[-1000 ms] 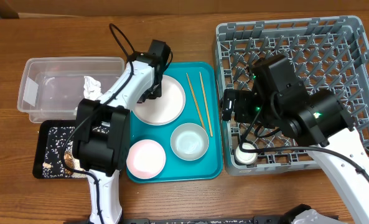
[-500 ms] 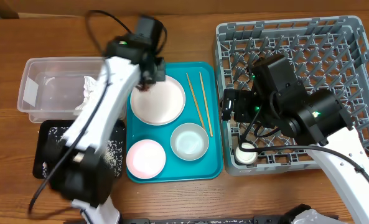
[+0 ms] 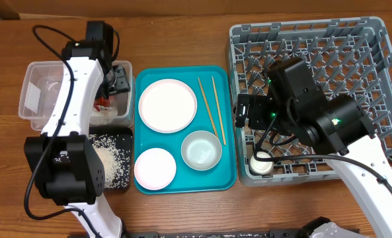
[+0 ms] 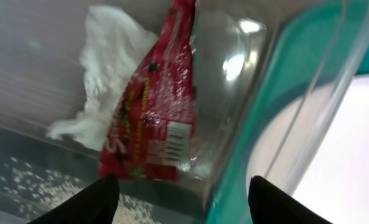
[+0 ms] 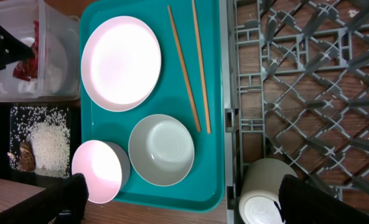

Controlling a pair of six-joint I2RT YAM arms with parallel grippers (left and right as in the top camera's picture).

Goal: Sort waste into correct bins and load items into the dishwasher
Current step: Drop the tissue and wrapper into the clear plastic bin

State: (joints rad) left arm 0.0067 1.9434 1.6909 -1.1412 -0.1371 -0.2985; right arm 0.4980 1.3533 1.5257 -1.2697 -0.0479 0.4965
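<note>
Inside the clear tub (image 3: 50, 65), the red wrapper (image 4: 156, 118) lay against the white napkin (image 4: 109, 68), with the left gripper (image 4: 190, 202) spread wide above it, holding nothing; the right gripper (image 5: 184, 196) also stood open and empty. Light, limp and slick, the wrapper looked best pinched at a crumpled end. Only the left wrist view showed its printed face; overhead, the arm hid most of it.

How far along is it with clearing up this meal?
Done: the red wrapper and napkin lie in the clear tub, rice scraps in the black tray, and one cup sits in the dish rack. In hand: nothing; the left gripper over the tub and the right gripper are both open. To do: the large plate, pink cup, bowl and chopsticks, all on the teal tray.
</note>
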